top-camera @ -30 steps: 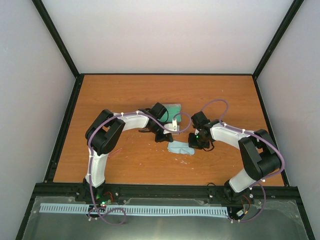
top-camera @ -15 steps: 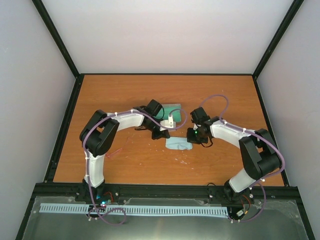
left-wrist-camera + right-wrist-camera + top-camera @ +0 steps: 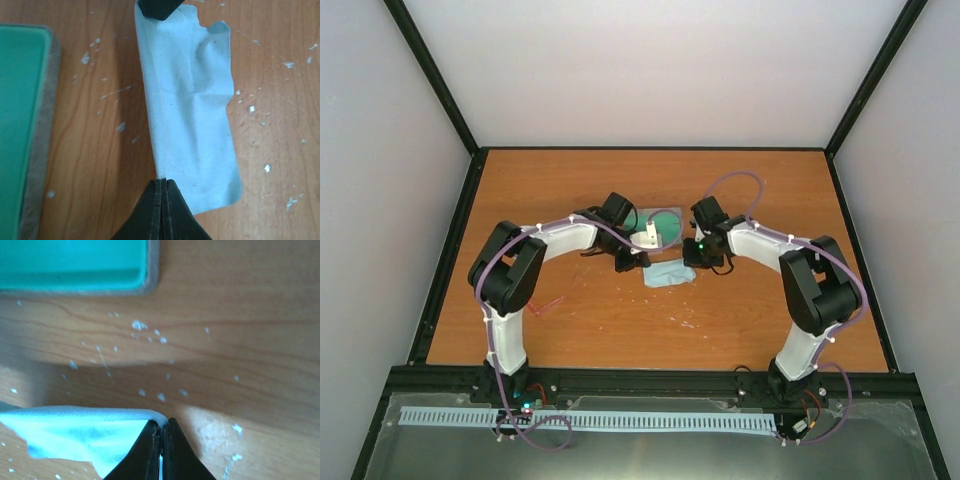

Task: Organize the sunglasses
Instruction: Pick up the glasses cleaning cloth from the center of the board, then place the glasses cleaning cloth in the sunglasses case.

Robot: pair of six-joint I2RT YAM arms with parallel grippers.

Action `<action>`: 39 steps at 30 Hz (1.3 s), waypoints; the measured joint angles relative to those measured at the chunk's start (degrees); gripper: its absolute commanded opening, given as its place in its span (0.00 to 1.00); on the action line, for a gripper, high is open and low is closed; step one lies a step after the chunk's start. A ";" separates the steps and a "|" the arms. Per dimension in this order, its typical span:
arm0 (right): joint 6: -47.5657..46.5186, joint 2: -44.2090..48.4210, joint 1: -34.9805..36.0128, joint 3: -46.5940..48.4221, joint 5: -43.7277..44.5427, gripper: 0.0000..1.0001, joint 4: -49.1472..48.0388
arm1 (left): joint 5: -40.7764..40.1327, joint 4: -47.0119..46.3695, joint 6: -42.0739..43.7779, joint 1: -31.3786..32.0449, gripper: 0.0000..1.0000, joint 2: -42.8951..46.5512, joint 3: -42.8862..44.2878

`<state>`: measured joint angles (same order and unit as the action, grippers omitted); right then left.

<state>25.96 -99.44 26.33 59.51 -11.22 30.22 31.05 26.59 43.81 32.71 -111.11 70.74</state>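
Observation:
The light blue cloth (image 3: 668,275) is stretched between my two grippers just in front of the open grey case with green lining (image 3: 665,225). My left gripper (image 3: 164,181) is shut on one edge of the cloth (image 3: 192,110). At the opposite end, my right gripper (image 3: 162,422) is shut on a corner of the cloth (image 3: 75,432). The sunglasses (image 3: 548,304) show only as thin red-pink lines on the table by the left arm's elbow, apart from both grippers. The case's green lining (image 3: 20,125) lies left of the cloth in the left wrist view.
The wooden table (image 3: 620,340) is speckled with small white flecks. A black frame (image 3: 450,250) edges it on the left and right, with white walls beyond. The right gripper's fingertip (image 3: 157,7) shows at the top of the left wrist view.
Both grippers have moved away from the arms' bases toward the case, carrying the cloth with them. The cloth is now held a little higher and closer to the case. The sunglasses have not moved.

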 measured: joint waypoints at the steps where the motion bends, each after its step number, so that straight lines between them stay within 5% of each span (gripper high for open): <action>1: -0.24 -0.59 0.00 0.85 -0.09 0.03 -0.04 | -0.28 -0.07 0.00 -0.35 0.01 0.28 -0.09; 39: -4.15 -13.22 0.00 19.85 -0.63 0.03 1.57 | -6.01 -6.08 -0.42 -7.15 0.01 2.86 0.42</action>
<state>21.80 -112.66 26.33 79.35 -11.86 31.79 25.04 20.51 43.40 25.56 -108.25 71.16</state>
